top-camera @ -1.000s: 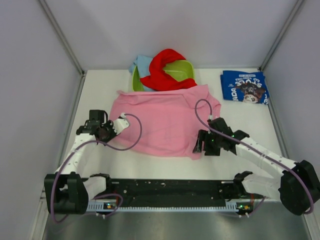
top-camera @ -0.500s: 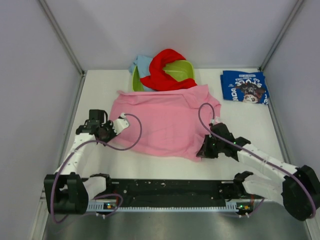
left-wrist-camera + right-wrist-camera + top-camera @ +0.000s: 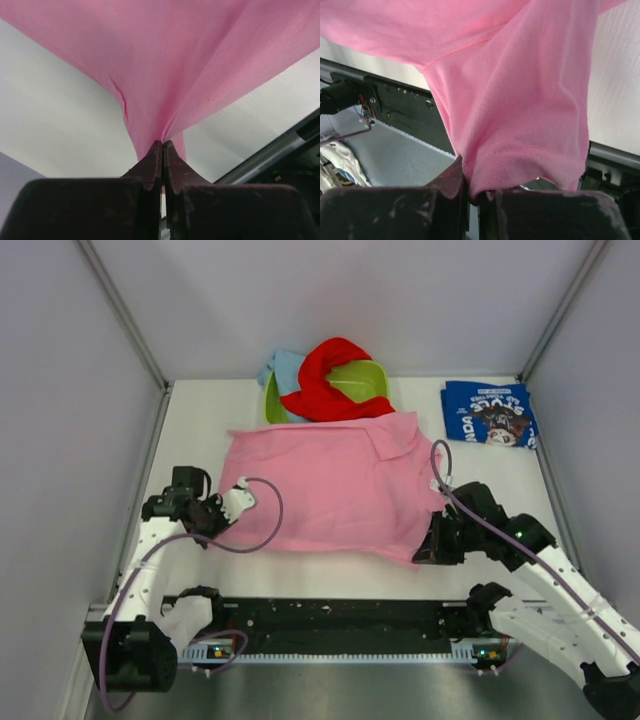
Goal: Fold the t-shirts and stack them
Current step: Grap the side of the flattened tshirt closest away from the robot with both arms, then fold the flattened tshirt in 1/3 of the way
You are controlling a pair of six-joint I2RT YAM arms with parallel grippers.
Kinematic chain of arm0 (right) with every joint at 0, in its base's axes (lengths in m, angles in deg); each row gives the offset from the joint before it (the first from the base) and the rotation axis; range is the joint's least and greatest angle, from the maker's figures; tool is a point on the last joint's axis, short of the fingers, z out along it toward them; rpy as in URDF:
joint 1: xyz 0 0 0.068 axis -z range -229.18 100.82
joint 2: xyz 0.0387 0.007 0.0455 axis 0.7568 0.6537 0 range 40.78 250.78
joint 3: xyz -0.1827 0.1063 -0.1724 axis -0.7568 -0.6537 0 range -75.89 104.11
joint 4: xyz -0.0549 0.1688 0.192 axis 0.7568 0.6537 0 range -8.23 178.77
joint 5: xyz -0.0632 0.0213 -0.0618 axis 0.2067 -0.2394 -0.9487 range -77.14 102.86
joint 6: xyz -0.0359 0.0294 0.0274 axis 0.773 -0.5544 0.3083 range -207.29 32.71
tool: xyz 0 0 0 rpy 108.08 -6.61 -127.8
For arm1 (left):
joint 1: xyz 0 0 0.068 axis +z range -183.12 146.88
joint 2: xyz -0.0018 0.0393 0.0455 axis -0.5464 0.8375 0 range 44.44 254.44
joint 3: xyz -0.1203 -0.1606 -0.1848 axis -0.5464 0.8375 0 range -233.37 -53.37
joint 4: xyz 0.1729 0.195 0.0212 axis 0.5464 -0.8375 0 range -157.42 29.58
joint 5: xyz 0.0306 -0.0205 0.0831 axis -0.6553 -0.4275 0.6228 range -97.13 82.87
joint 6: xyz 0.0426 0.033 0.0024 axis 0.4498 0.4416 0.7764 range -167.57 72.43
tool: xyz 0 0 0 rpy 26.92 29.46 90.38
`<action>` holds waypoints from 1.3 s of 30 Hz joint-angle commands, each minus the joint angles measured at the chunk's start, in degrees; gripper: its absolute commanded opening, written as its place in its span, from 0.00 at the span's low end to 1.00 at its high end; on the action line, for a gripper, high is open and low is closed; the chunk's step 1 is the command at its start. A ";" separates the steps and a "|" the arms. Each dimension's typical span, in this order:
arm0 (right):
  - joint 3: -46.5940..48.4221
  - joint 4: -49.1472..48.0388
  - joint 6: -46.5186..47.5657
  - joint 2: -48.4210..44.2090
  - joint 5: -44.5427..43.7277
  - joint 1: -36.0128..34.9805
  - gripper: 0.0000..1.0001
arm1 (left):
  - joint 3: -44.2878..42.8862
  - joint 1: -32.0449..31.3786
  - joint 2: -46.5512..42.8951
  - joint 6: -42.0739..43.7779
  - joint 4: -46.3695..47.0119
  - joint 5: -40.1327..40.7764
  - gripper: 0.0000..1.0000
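A lime green tub [image 3: 362, 378] stands at the far edge of the white worktop [image 3: 200, 430], near its middle. Pale grey wall panels [image 3: 330, 300] enclose the worktop on three sides. Slanting metal struts [image 3: 120, 310] join them at the two far corners.

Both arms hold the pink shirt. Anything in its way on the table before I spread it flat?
Only at the far side: the red shirt spilling from the green tub meets the pink shirt there, perhaps overlapping it. Nothing visible blocks its near side; the navy shirt sits apart, far right.
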 commanded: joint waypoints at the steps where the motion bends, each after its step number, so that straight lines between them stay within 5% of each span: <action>1: 5.09 6.58 2.59 0.80 1.41 -0.45 0.00 | -2.03 -0.12 -1.27 -1.81 -6.42 -1.50 0.00; 15: 16.07 -16.45 18.67 31.37 -3.51 9.75 0.00 | -7.21 -0.03 16.64 -7.69 10.35 -0.97 0.02; 23: 20.47 -20.75 20.62 43.87 -1.58 9.84 0.00 | -11.95 0.32 25.53 -14.64 22.13 12.36 0.39; 26: 21.44 -21.64 20.53 45.80 -1.75 9.92 0.00 | -15.02 0.41 26.24 -15.09 21.98 12.49 0.44; 32: 21.26 -23.04 20.18 46.69 -1.14 9.92 0.00 | -13.12 -0.03 20.37 0.61 9.86 -8.15 0.51; 39: 21.53 -23.66 19.74 46.86 -0.52 9.92 0.00 | -5.80 -2.14 18.41 10.22 18.63 -4.93 0.61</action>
